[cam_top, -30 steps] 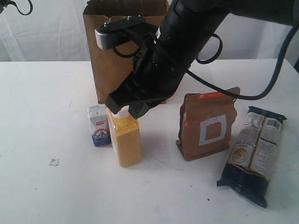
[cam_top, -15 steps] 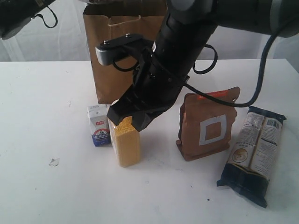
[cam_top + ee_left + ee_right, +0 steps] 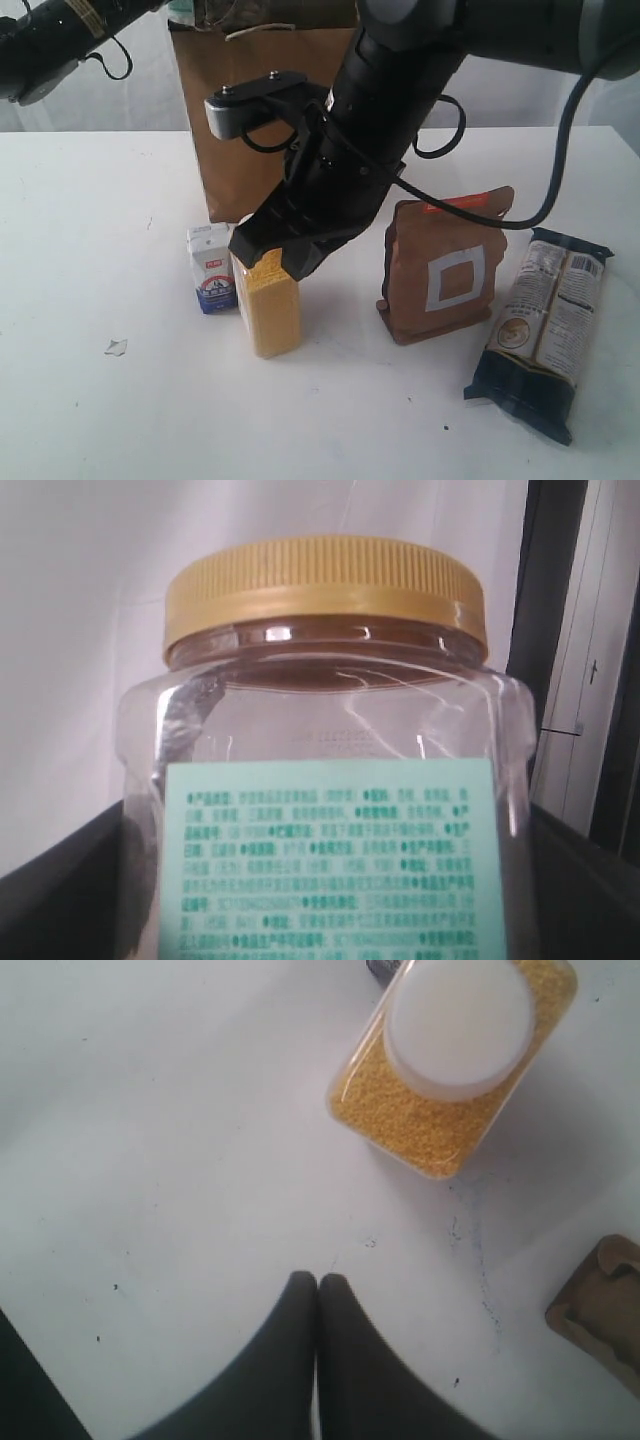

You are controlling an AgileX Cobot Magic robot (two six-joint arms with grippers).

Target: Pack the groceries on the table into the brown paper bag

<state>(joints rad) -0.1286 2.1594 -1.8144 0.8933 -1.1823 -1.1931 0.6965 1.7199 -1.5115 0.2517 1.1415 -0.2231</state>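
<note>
Exterior view: the right tool hangs low over the yellow white-capped bottle, hiding its cap, and the bottle stands upright on the white desk touching the small white-blue carton beside it. In the right wrist view this tool's two dark fingers are pressed together with nothing between them, and the bottle's white cap lies apart from their tips. Behind the bottle the brown paper bag stands upright, its mouth at the top edge of the picture. The copper-brown pouch stands on the other side of the right arm, and the long dark-blue/cream packet lies flat just beyond it. The left arm reaches in high toward the bag's top. In the left wrist view the left tool grasps the yellow-lidded clear jar upright between widely spread fingers, green label facing the camera. A small scrap lies on the desk near the carton.
</note>
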